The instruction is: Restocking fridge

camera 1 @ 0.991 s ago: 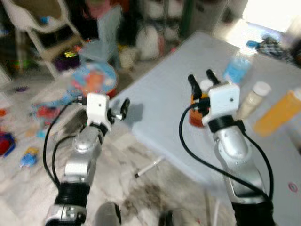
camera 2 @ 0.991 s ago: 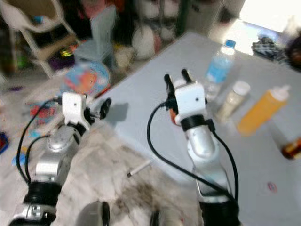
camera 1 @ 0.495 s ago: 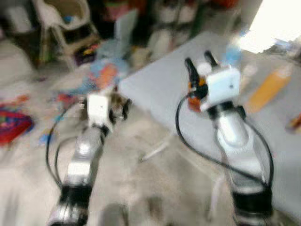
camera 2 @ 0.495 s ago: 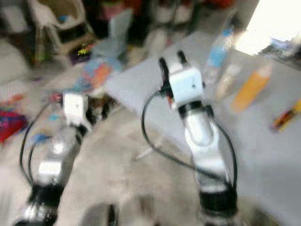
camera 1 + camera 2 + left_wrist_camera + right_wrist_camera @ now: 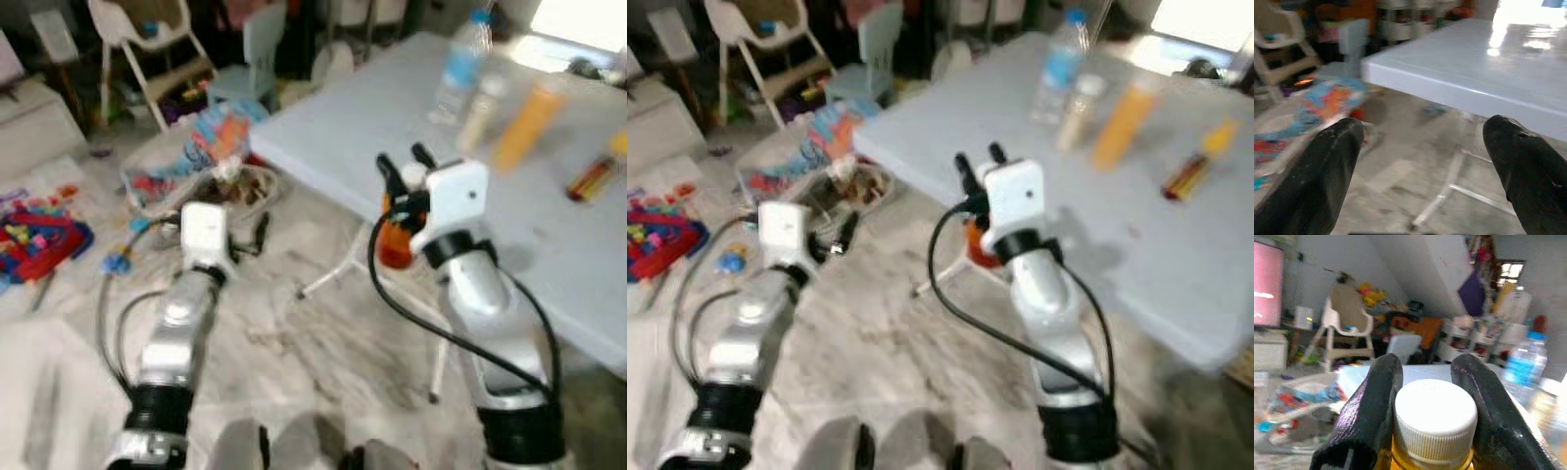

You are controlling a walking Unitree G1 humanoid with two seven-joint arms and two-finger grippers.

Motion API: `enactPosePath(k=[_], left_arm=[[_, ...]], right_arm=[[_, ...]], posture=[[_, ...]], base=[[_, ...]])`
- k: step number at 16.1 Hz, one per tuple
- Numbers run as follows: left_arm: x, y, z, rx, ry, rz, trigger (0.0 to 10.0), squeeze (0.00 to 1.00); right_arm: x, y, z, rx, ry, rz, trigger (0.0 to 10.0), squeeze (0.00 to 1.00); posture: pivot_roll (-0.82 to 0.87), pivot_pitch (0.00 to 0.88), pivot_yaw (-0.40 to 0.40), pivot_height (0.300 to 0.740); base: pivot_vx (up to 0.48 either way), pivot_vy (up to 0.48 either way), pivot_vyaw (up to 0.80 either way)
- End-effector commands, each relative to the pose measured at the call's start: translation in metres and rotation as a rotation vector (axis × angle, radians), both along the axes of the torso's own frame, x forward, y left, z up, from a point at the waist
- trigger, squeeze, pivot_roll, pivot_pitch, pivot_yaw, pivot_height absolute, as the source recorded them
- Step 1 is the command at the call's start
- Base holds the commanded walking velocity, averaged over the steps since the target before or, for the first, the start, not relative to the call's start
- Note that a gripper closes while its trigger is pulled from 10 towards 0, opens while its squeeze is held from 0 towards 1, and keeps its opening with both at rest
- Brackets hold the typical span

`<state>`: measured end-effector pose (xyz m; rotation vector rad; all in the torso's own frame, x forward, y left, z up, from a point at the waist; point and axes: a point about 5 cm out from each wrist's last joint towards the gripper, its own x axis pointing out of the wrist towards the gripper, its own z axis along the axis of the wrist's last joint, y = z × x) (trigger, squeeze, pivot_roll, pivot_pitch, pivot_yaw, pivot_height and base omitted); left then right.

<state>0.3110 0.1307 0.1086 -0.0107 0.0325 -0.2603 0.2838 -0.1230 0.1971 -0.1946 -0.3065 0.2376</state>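
Orange bottle (image 5: 395,242) with white cap (image 5: 1433,417), gripped at the neck between the black fingers (image 5: 1375,406) of the right gripper (image 5: 409,172), held in the air just off the near edge of the white folding table (image 5: 382,108). Farther back on the tabletop: water bottle (image 5: 458,59), pale bottle (image 5: 480,108), orange squeeze bottle (image 5: 526,116). Left gripper (image 5: 1425,161) spread wide, holding nothing, above the marble floor (image 5: 294,352). Toys (image 5: 39,235) scattered beyond.
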Motion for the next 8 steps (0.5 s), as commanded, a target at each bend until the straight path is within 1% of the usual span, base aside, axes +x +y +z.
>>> enactPosePath(k=[1, 2, 3, 4, 5, 6, 7, 8], left_arm=[[0.001, 0.008, 0.003, 0.019, -0.017, 0.027, 10.0, 0.00], [0.000, 0.010, 0.002, 0.016, -0.004, 0.038, 10.0, 0.00], [-0.005, 0.015, -0.004, 0.021, 0.036, 0.054, 10.0, 0.00], [-0.015, 0.021, -0.007, 0.074, 0.001, 0.051, 10.0, 0.00], [-0.028, 0.032, -0.015, 0.130, 0.001, 0.036, 10.0, 0.00], [-0.034, 0.040, -0.017, 0.141, 0.001, 0.035, 10.0, 0.00], [-0.039, 0.045, -0.018, 0.146, 0.001, 0.037, 10.0, 0.00], [-0.045, 0.049, -0.019, 0.156, 0.001, 0.037, 10.0, 0.00]], right_arm=[[0.001, 0.002, 0.006, -0.006, -0.025, -0.024, 10.0, 0.00], [0.003, -0.001, -0.001, 0.000, -0.003, -0.045, 10.0, 0.00], [0.002, -0.005, -0.020, 0.068, 0.089, -0.025, 10.0, 0.00], [0.001, -0.013, -0.030, 0.073, 0.113, -0.070, 10.0, 0.00], [-0.003, -0.026, -0.045, 0.042, 0.146, -0.138, 10.0, 0.00], [-0.007, -0.032, -0.054, 0.044, 0.187, -0.149, 10.0, 0.00], [-0.013, -0.037, -0.060, 0.038, 0.207, -0.148, 10.0, 0.00], [-0.019, -0.042, -0.067, 0.078, 0.226, -0.170, 10.0, 0.00]], posture=[[0.05, 0.000, -0.037, 0.740], [0.05, 0.000, -0.036, 0.740], [0.04, 0.000, -0.035, 0.740], [0.05, 0.000, -0.034, 0.740], [0.06, 0.000, -0.033, 0.740], [0.06, 0.000, -0.030, 0.740], [0.06, 0.000, -0.030, 0.740], [0.07, 0.000, -0.025, 0.740]], base=[[-0.289, 0.000, 0.00], [-0.247, 0.000, 0.00], [0.000, 0.000, 0.00], [0.000, 0.000, 0.00], [0.000, 0.000, 0.00], [0.000, 0.000, 0.00], [0.000, 0.000, 0.00], [0.000, 0.000, 0.00]])
